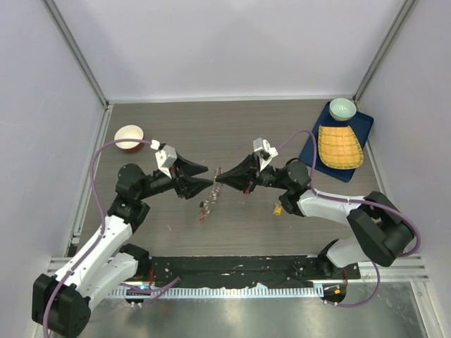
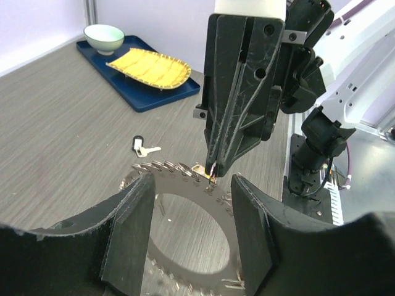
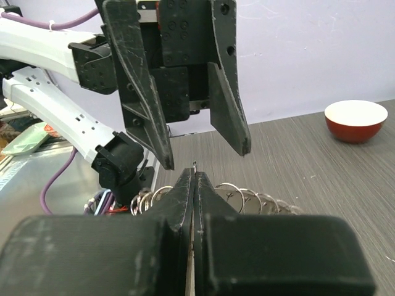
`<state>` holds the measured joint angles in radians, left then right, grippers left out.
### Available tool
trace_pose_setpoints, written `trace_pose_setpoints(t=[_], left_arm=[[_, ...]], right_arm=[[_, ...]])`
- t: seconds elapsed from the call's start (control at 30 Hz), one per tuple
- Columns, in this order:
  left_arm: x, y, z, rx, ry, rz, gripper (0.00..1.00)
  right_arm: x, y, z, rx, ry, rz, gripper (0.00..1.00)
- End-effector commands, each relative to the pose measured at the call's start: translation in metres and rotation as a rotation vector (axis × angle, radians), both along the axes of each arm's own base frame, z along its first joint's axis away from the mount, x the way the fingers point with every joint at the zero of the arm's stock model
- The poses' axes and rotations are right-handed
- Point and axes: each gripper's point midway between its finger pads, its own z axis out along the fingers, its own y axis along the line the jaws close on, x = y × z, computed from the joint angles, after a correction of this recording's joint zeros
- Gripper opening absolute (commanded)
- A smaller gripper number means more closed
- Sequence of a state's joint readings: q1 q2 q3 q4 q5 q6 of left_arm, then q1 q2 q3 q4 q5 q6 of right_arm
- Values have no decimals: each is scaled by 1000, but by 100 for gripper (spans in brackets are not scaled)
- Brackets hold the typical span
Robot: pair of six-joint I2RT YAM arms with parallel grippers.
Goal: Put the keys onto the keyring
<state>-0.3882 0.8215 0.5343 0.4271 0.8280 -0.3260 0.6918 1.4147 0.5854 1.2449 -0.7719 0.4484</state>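
Observation:
The keyring, a wide grey ring fringed with small metal loops, hangs between the two arms above the table. My right gripper is shut on its upper rim, and a thin metal edge sticks out between its tips. My left gripper faces it with its jaws apart, one finger on each side of the ring. Its pads do not visibly touch the ring. One loose key with a black tag lies on the table. Another with a yellow tag lies by the right arm.
A blue tray at the back right carries a yellow ribbed plate and a pale green bowl. A red bowl stands at the back left. The two grippers are almost tip to tip mid-table.

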Motion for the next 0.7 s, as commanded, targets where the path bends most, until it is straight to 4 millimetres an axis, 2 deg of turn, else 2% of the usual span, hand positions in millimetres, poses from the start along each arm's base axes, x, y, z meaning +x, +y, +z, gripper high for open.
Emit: trace_pose_setpoints(t=[0.0,0.3,0.53,0.6,0.67], left_arm=[[-4,-5,3,11,-55,-53,55],[-10,-11,-1,23,-25,-132,37],[-12,-13,1,15,-15,-159,14],[-12,-13,2,8,-14,-155,14],[-12,-12,3,0,-17,-148,22]], right_arm=[[-18,-13,67,188,-239,20,1],[-17,-13,66,189,-240,24,1],[-18,-12,65,184,-240,39,1],[-18,-11,63,180,-238,45,1],[-19,-11,63,179,-240,51,1]])
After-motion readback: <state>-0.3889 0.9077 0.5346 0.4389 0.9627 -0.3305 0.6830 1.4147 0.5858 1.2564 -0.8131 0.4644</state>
